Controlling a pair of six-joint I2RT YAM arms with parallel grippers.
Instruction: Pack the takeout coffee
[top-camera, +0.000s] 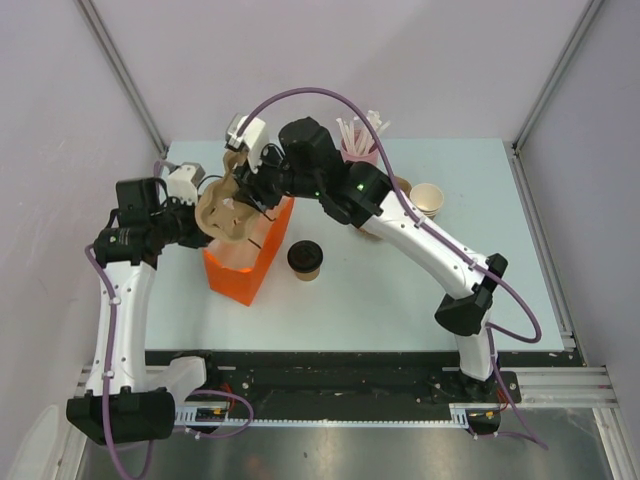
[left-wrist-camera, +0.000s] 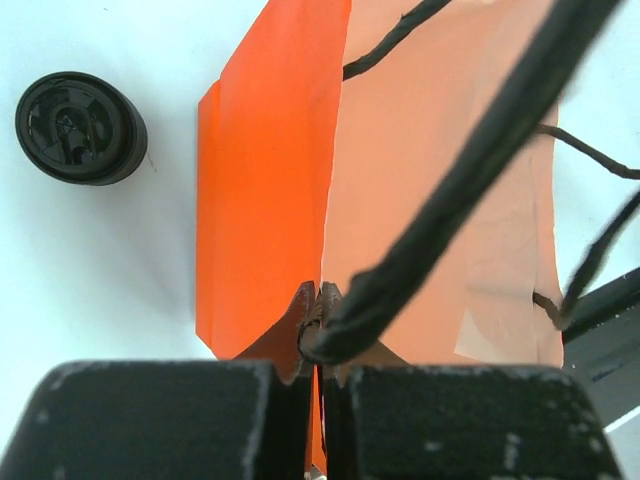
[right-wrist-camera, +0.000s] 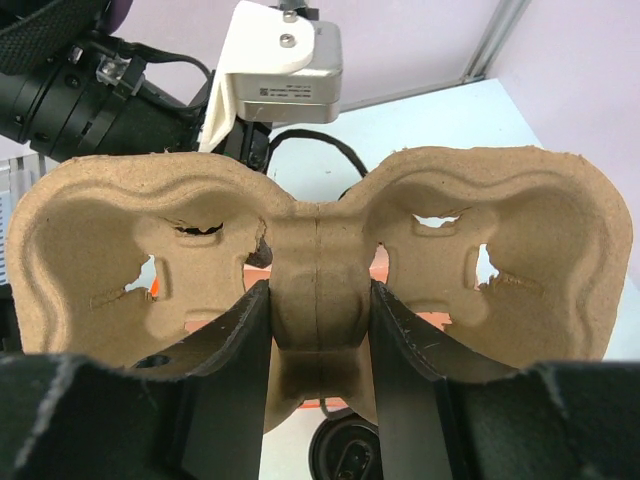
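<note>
Takeout coffee (top-camera: 304, 260) stands upright on the table (top-camera: 400, 290), black lid on, just right of the orange paper bag (top-camera: 245, 265), apart from it, nothing gripping it. Bag stands open-topped. Left gripper (left-wrist-camera: 318, 335) is clamped tight on the bag's black cord handle (left-wrist-camera: 440, 190) at the bag's left rim. Right gripper (right-wrist-camera: 318, 300) grasps the pulp cup carrier (right-wrist-camera: 480, 210) by its centre ridge, a finger on each side, above the bag's far end. Stacked paper cups (top-camera: 427, 197) sit well right of the bag.
</note>
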